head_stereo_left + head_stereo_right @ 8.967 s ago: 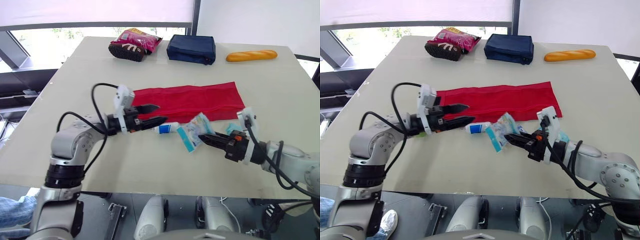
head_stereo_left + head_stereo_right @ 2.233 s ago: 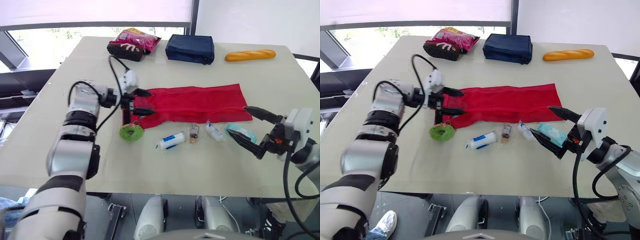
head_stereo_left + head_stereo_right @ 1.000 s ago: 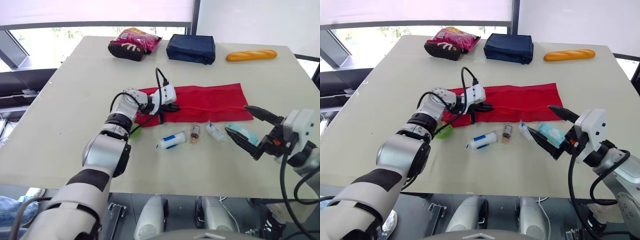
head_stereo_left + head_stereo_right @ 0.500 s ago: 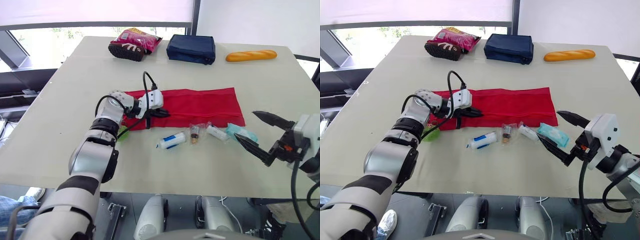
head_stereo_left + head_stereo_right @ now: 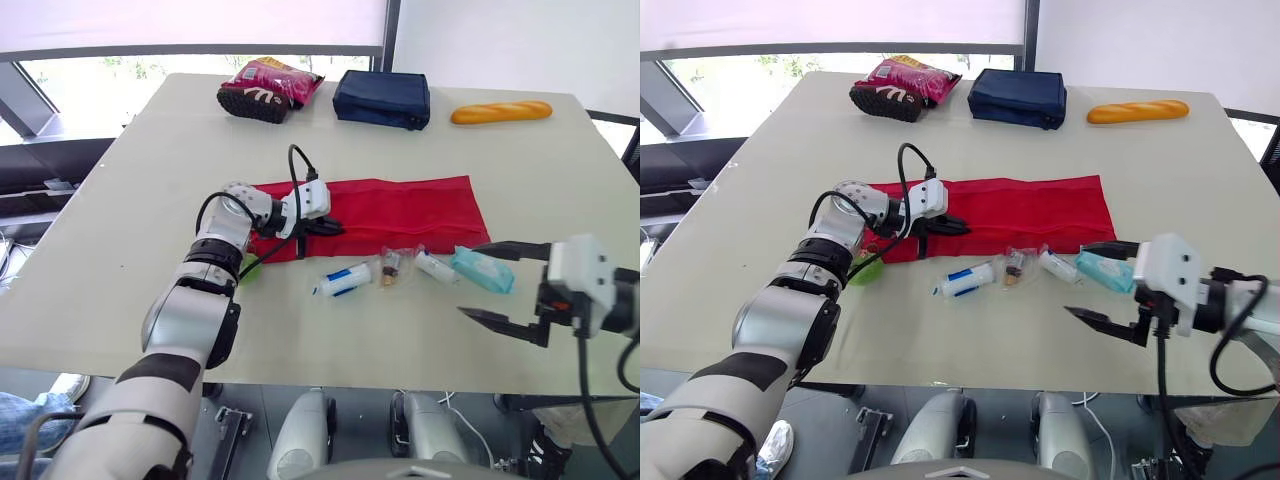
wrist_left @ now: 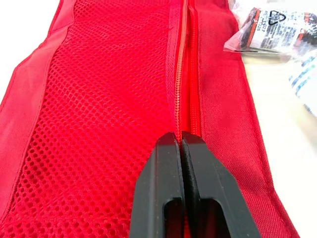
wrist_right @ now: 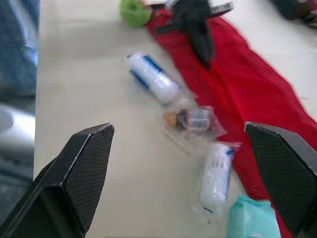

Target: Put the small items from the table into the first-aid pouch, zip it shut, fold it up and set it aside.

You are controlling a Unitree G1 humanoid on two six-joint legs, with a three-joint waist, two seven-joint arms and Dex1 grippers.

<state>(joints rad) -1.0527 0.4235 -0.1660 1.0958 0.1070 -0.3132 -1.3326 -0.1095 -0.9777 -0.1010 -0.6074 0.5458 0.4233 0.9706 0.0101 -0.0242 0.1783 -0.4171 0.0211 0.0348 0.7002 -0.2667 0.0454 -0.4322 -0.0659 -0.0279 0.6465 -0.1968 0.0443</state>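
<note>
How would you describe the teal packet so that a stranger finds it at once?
Find the long red pouch flat on the table. A row of small items lines its near edge; the teal packet is the last toward the robot's right. Its neighbours are white or clear-wrapped; it alone is solid teal.

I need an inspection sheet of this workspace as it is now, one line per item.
Surface: pale table.
Job's things: red pouch spread flat; tube, clear packet, small white pack, teal wipes and green item lie outside it.
Clutter: snack bag, navy bag, baguette at the far edge.
Hands: left hand shut, tips at the pouch's zipper; right hand open beside the wipes.
Cables: black cable loops at the left wrist.
Surroundings: window behind.
</note>
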